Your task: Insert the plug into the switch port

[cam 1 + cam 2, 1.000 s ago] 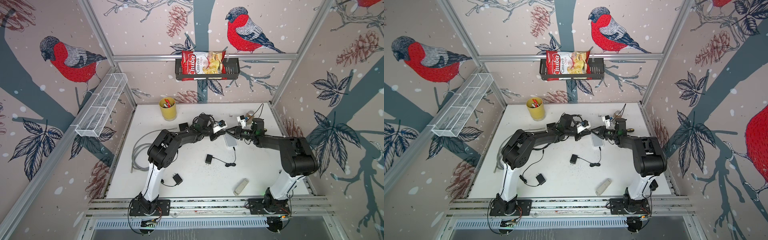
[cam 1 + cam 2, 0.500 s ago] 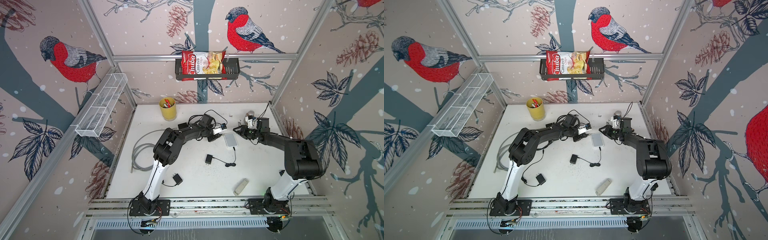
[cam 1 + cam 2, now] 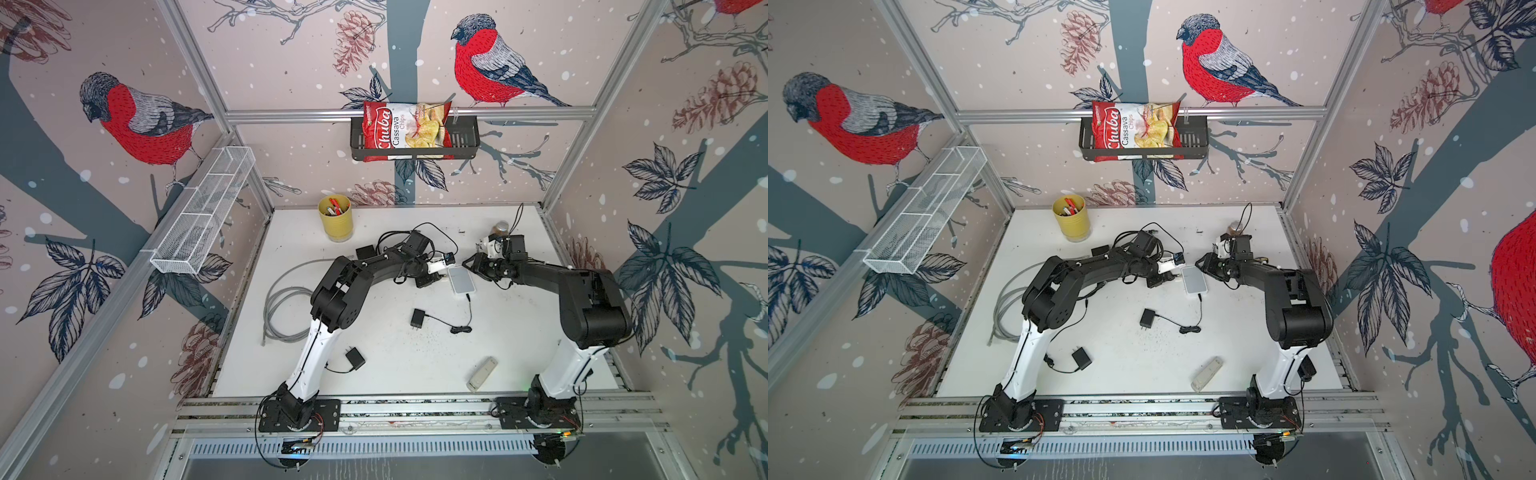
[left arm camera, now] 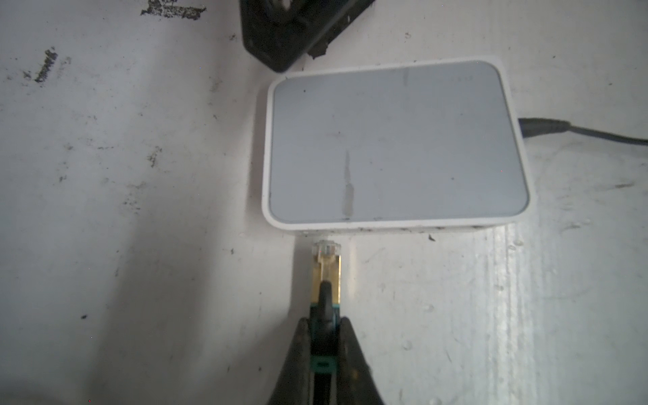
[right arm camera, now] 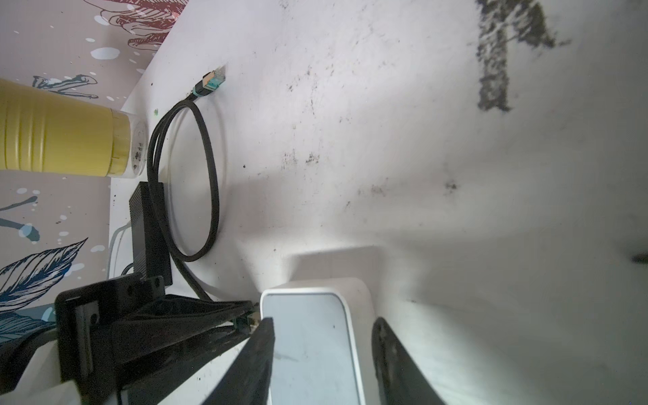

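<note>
Gold Ethernet plug [image 4: 326,270] facing white rectangular network switch [image 4: 396,143].
Its clear tip sits just beside the flat-lying switch's port side.

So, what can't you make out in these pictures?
Switch ports: left wrist view, that face is tucked under its top rim.
Which port the plug, in the left gripper, faces: same reason.
Plug in both top views: too small.
Right gripper: right wrist view, finger contact with switch unclear at that angle.

Stereo pair overhead, wrist cameras close in
Both top views look down on the whole bench [image 3: 415,365] from its front edge; both wrist views share the switch [image 4: 396,143], seen close
</note>
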{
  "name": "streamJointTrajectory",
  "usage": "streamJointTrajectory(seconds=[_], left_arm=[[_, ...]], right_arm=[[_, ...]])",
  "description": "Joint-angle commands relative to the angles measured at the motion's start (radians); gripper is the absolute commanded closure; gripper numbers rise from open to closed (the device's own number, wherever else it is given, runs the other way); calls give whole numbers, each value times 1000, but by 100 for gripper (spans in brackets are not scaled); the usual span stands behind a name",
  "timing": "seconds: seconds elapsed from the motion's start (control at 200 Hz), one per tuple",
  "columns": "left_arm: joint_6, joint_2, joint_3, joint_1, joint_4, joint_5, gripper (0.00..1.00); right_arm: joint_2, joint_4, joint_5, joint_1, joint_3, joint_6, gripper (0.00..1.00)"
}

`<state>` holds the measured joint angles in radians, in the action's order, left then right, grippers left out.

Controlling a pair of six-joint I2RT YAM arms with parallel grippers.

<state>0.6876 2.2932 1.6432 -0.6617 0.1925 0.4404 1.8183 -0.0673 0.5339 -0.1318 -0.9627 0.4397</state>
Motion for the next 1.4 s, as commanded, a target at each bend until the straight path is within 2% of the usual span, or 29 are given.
streamJointTrajectory(seconds=[0.0,0.545,0.911,1.181,1.396], left_arm=[[1,-6,-9,-4,-5,-14,100],[-23,-24,-5,-15,-45,-34,100],[2,-11,19,-35,-18,-51,100],[21,17,70,-44,35,-86,100],[8,6,62,-44,6,-82,100]], right_arm=[[6,16,-15,-6,-6,-24,53],[14,21,-25,-35,16,-54,53],[17,10,-30,-50,33,-72,56],[42,106,-101,-86,-7,-147,63],[73,185,-146,-128,-46,-190,65]])
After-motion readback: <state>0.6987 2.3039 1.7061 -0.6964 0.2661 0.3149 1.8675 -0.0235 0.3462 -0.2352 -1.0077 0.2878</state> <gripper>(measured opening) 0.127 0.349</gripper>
